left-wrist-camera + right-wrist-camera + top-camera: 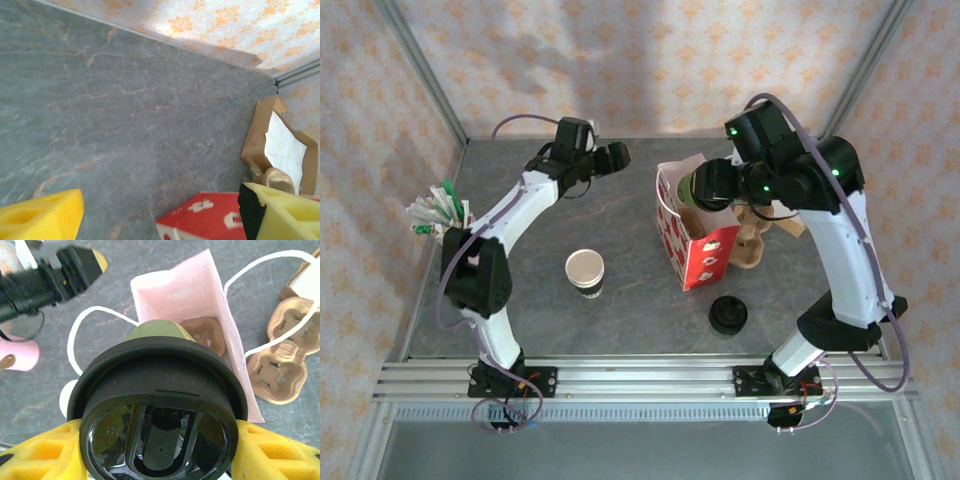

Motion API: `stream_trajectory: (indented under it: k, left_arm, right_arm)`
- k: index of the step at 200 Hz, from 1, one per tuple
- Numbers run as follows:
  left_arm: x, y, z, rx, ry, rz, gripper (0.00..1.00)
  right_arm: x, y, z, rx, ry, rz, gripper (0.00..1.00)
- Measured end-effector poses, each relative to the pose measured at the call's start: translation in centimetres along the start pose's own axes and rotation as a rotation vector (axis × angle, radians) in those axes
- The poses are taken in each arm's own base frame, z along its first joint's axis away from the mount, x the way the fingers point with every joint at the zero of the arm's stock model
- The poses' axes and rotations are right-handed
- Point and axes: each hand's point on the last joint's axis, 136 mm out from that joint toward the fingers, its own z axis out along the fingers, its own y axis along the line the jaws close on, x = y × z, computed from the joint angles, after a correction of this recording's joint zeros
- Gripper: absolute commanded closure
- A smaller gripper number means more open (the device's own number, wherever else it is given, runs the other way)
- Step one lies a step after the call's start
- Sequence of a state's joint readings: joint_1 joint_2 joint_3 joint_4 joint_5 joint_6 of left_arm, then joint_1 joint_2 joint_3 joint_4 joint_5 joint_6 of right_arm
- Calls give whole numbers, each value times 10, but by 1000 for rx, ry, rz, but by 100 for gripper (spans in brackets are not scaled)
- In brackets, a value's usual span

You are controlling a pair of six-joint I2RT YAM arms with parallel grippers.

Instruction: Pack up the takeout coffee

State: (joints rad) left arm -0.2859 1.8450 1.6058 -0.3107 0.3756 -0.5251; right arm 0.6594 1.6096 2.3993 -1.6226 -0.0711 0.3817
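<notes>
Olive-brown lidded cup (160, 390) is clamped in the right gripper (160, 460), above the open red bag (705, 255), right of centre. It should be lowered upright, centred. Left gripper (611, 158) is spread, empty.

2 white arms (840, 245) with black joints, lilac cables (525, 118), green lights (835, 172), yellow fingers (270, 450).
</notes>
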Motion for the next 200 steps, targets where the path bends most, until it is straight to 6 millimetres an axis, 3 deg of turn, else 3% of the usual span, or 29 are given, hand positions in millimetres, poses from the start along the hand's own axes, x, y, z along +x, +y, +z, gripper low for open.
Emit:
stream_trajectory:
  k: [47,101,144,200]
  left_arm:
    - [-18,-7,58,28,36,43,18]
    - [-4,0,104,54,113,103,18]
    - [14,-10,127,105,166,158,18]
    - [36,-33,135,186,226,206,18]
  right_arm:
    - [16,-9,46,96,136,-10,44]
    - [32,-25,82,176,261,-1,45]
    - [43,-39,99,218,336,23,45]
    - [62,-44,128,262,453,20,45]
